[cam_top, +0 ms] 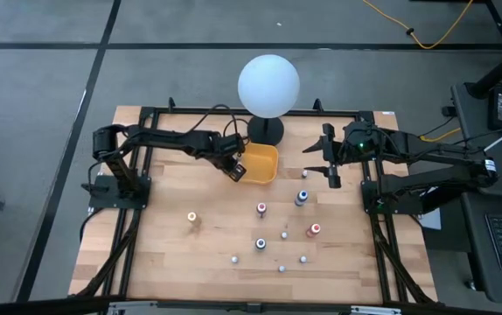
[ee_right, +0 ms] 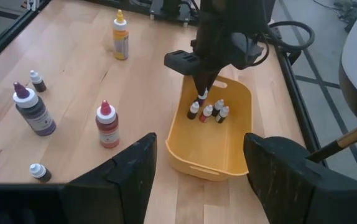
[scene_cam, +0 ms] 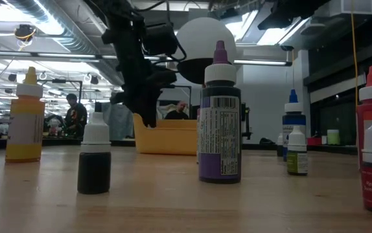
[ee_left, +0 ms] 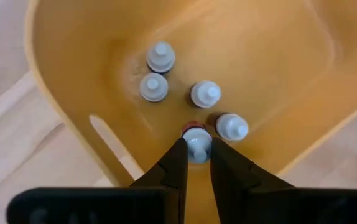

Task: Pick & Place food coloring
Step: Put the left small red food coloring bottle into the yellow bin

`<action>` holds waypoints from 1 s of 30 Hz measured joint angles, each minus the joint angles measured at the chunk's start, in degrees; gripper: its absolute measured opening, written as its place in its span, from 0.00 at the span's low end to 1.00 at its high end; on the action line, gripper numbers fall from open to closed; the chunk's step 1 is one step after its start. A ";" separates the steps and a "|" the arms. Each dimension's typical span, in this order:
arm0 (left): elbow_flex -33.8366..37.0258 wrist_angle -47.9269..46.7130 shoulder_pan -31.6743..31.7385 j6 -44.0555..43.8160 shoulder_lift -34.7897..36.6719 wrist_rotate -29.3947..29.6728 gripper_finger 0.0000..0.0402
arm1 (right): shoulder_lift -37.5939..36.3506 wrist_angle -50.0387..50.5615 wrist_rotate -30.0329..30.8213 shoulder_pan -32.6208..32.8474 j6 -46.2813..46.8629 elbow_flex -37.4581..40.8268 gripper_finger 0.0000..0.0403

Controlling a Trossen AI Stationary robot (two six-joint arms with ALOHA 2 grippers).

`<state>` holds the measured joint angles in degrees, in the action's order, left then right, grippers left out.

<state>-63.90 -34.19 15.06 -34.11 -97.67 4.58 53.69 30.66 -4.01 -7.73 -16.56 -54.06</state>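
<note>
Left gripper (ee_left: 197,155) is nearly closed, clamping the white cap of a small food coloring bottle (ee_left: 196,140) standing upright inside the yellow tray (ee_left: 66,74), beside four others. Right gripper (cam_top: 331,178) waits open at far right.

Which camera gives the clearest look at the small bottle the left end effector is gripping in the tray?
Left wrist view: the bottle sits pinched between the left end effector fingers. Right wrist view shows it small; high and low views hide it inside the tray.
</note>
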 joint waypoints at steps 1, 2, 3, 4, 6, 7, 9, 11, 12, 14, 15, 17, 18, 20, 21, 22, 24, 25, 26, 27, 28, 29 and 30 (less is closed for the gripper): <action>0.00 -0.17 0.22 0.19 0.00 0.00 0.11 | 0.00 -0.01 0.00 0.00 0.00 0.00 0.60; 0.00 -0.29 0.41 0.38 0.00 0.01 0.11 | 0.00 -0.01 0.00 0.00 0.00 0.00 0.60; -0.01 -0.25 0.54 0.39 -0.18 0.05 0.11 | 0.00 0.01 0.00 0.00 0.00 0.00 0.60; -0.02 -0.18 0.73 0.44 -0.43 0.10 0.12 | 0.00 -0.01 0.00 0.00 0.00 0.00 0.60; -0.02 -0.29 1.05 0.90 -1.03 -0.03 0.12 | 0.00 0.01 0.00 0.00 0.00 0.02 0.60; -0.02 -0.21 1.21 1.15 -1.37 -0.16 0.12 | 0.00 0.00 -0.02 0.00 -0.02 0.02 0.60; -0.02 -0.16 1.27 1.59 -2.13 -0.58 0.12 | 0.02 0.01 -0.01 0.00 -0.06 0.02 0.60; -0.02 -0.13 1.28 1.90 -2.69 -0.74 0.12 | 0.04 0.02 -0.02 0.00 -0.03 0.02 0.60; -0.02 -0.08 1.25 1.90 -2.79 -0.79 0.12 | 0.04 0.01 -0.02 0.00 -0.02 0.02 0.60; -0.05 -0.11 1.24 1.91 -2.80 -0.75 0.12 | 0.04 0.10 -0.04 0.00 -0.01 0.02 0.60; -0.09 -0.01 1.21 1.90 -2.80 -0.70 0.12 | 0.04 0.10 -0.04 0.00 0.00 0.02 0.60; -0.09 -0.21 1.23 1.91 -2.80 -0.68 0.12 | 0.04 0.10 -0.06 0.02 -0.02 0.04 0.60; -0.09 -0.25 1.23 1.90 -2.80 -0.68 0.12 | 0.04 0.10 -0.07 0.00 -0.02 0.04 0.60; -0.09 -0.25 1.23 1.90 -2.80 -0.71 0.12 | 0.04 0.10 -0.07 0.01 -0.02 0.07 0.60; -0.09 -0.25 1.23 1.88 -2.80 -0.66 0.13 | 0.04 0.10 -0.07 0.00 0.00 0.07 0.60; -0.09 -0.25 1.21 1.81 -2.80 -0.41 0.14 | 0.04 0.08 -0.07 0.00 -0.01 0.07 0.60; -0.09 -0.25 1.17 1.19 -2.80 0.44 0.16 | 0.04 0.08 -0.07 0.00 -0.02 0.07 0.60; -0.09 -0.25 1.17 1.07 -2.80 0.58 0.17 | 0.04 0.08 -0.07 0.02 0.00 0.07 0.60; -0.11 -0.27 1.17 1.02 -2.80 0.66 0.18 | 0.04 0.08 -0.07 0.00 0.00 0.07 0.60; -0.11 -0.27 1.17 1.00 -2.79 0.66 0.20 | 0.04 0.08 -0.07 0.00 0.00 0.07 0.60; -0.11 -0.27 1.17 0.98 -2.78 0.66 0.21 | 0.04 0.08 -0.07 0.01 0.00 0.07 0.60; -0.11 -0.27 1.17 0.98 -2.78 0.66 0.22 | 0.04 0.08 -0.07 0.00 0.00 0.07 0.60; -0.11 -0.27 1.17 0.97 -2.78 0.66 0.23 | 0.04 0.08 -0.07 0.00 0.00 0.07 0.60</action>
<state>-64.01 -34.46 16.23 -33.14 -100.44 5.23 53.74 30.74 -4.08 -7.73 -16.56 -54.00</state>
